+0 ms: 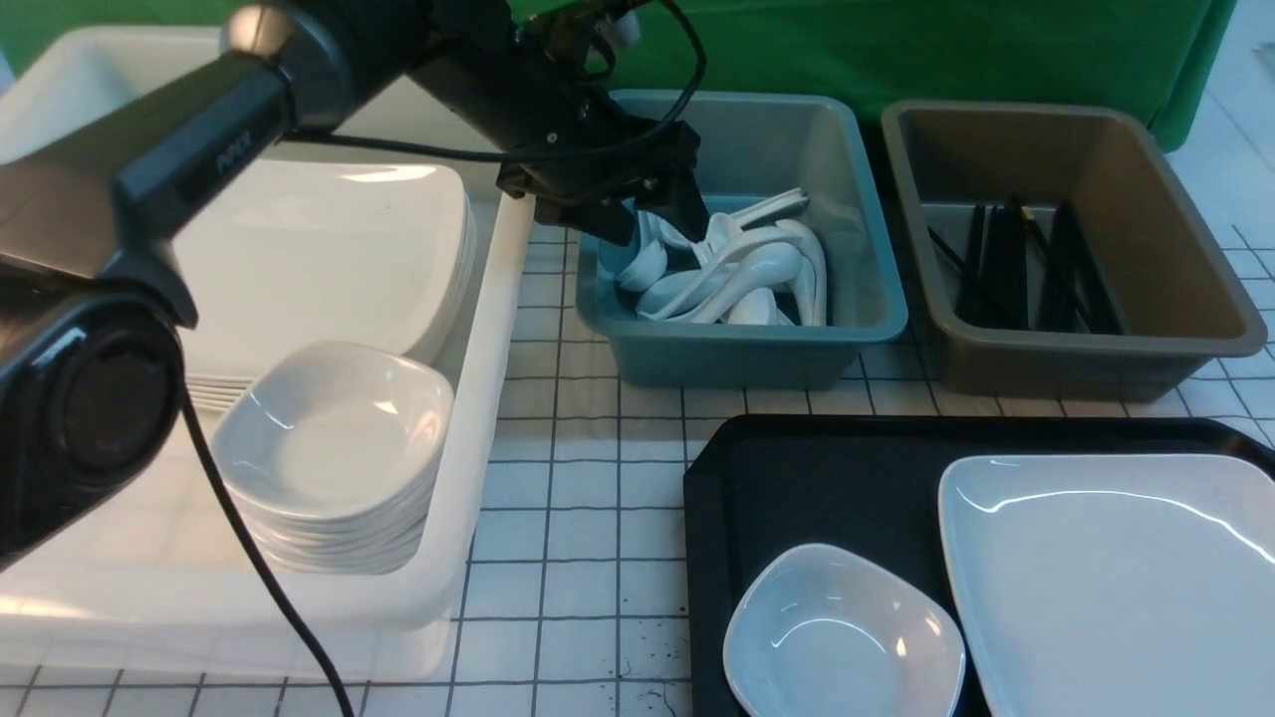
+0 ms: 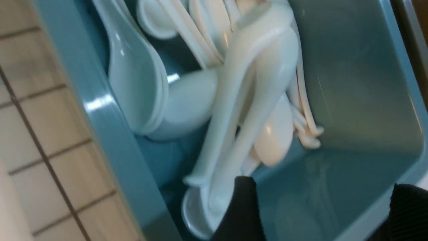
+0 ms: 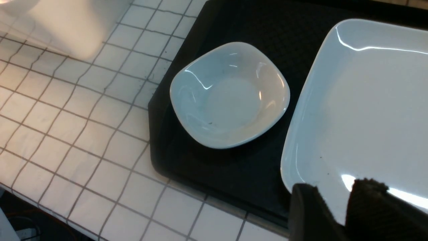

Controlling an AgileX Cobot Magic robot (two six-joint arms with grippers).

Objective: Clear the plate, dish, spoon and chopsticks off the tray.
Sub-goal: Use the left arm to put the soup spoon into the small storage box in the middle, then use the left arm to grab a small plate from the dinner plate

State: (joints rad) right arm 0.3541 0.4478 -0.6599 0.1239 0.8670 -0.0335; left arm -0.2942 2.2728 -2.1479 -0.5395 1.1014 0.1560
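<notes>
The black tray holds the small white dish and, to its right, the large square plate. My left gripper hangs open over the blue bin. Only the bare bin shows between its fingers. Several white spoons lie piled there, and one spoon lies on top beside a finger. Black chopsticks lie in the brown bin. My right gripper is partly open over the plate's near corner, out of the front view.
A white tub at the left holds stacked square plates and stacked dishes. The left arm and its cable stretch across the tub toward the blue bin. White tiled table lies between tub and tray.
</notes>
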